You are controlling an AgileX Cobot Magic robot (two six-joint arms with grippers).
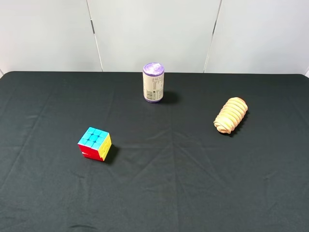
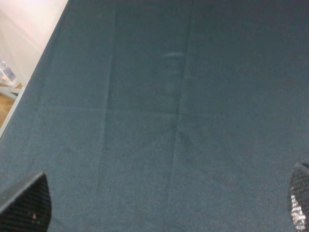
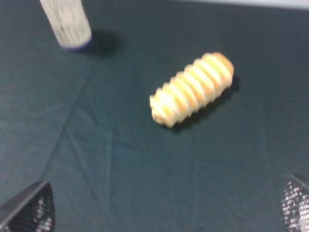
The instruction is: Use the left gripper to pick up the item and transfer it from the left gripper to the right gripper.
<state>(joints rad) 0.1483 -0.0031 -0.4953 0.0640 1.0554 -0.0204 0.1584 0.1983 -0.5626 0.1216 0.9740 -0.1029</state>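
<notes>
The item (image 1: 231, 115), a tan ribbed oblong roll, lies on the black tablecloth at the right of the exterior view. It also shows in the right wrist view (image 3: 192, 89), ahead of the right gripper (image 3: 169, 212) and apart from it. The right gripper's fingertips (image 3: 29, 212) stand wide apart with nothing between them. The left gripper (image 2: 164, 208) is open too, its fingertips (image 2: 26, 208) at the frame's corners over bare cloth. Neither gripper nor arm shows in the exterior view.
A purple-lidded cylindrical can (image 1: 153, 82) stands upright at the back middle and also shows in the right wrist view (image 3: 66, 21). A multicoloured puzzle cube (image 1: 94, 143) sits at the left front. The table's edge (image 2: 34, 77) shows in the left wrist view.
</notes>
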